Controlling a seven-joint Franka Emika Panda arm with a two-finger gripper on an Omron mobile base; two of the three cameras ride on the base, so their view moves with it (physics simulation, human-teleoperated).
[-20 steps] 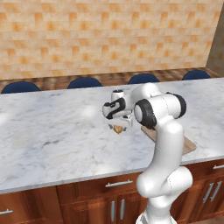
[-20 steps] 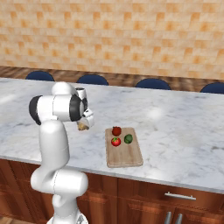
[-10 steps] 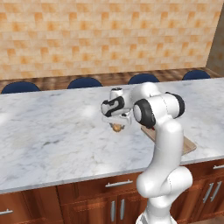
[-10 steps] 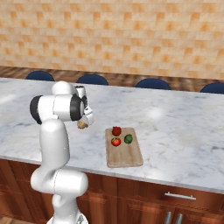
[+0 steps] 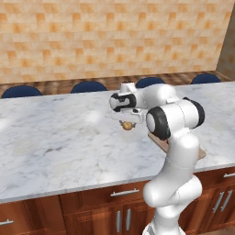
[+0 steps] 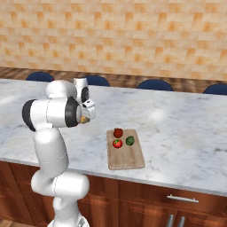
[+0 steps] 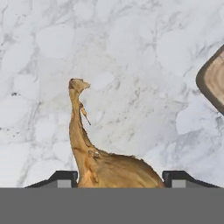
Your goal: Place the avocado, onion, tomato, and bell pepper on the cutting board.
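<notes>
You are carrying the onion gripped in the gripper, the last item, with avocado and two red vegetables sitting on the cutting board.

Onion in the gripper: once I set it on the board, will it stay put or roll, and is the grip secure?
The onion is a rounded bulb with a thin pointed stem, so it will probably roll or rock on the flat cutting board before settling. Its skin looks smooth, so it could slip in the gripper; the fingers flank it on both sides.
</notes>
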